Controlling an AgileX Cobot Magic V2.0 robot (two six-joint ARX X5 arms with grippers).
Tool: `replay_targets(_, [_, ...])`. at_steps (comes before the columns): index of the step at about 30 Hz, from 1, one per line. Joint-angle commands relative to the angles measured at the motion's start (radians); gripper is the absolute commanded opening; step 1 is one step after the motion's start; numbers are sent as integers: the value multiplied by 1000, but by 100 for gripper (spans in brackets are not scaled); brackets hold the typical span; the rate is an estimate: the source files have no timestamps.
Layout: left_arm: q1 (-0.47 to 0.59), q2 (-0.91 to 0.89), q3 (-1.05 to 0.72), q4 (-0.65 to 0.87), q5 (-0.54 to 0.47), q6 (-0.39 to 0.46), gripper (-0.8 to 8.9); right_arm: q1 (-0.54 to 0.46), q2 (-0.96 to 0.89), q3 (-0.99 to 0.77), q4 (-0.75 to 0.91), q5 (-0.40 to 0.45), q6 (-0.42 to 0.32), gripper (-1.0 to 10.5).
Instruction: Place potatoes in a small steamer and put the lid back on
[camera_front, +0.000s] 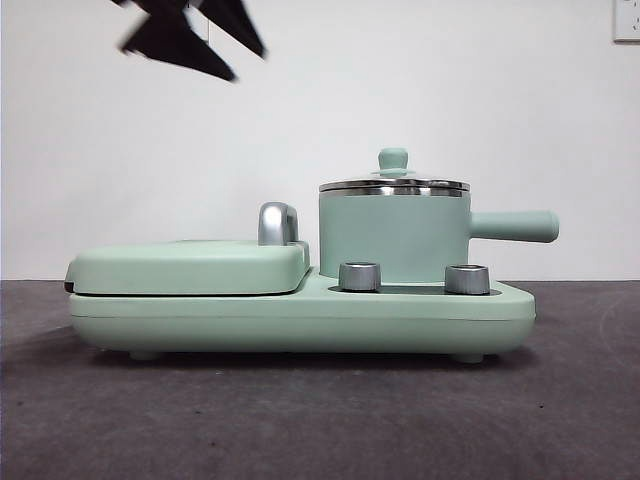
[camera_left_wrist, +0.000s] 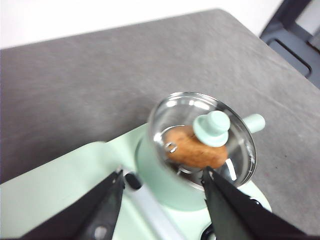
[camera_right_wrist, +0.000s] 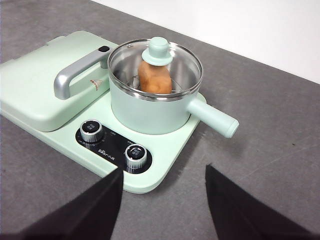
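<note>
Sitting lidded (camera_right_wrist: 155, 59), potato (camera_right_wrist: 154, 78) apparently inside.

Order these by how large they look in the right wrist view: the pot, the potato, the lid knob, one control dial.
1. Pot, clearly largest.
2. Potato, seen through the glass lid.
3. Lid knob and the nearer dial: these look about alike, and the dial is closer to the camera, so no ranking.
</note>
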Motion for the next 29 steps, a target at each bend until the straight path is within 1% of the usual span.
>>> replay_targets(1, [35,-74,-51,-2,9,-7,250,6,4,2,7,-3,14,254])
replay_targets(9, [146,-367,-332,6,8,-26,250,6,4,2,6,-3,14,254])
replay_targets(14, [187,-557,-506,6,8,-71,250,6,4,2,6,-10,15,254])
replay_targets(19, [200,-738,-650,-2,7,-127,250,6,4,2,6,-47,19,254])
replay_targets(23, [200,-854,-729,-13,2,-166,250,6,4,2,5,-60,22,254])
replay_targets(29, [200,-943,-745,-72,-8,-148,249,6,1,2,-10,-63,21,254])
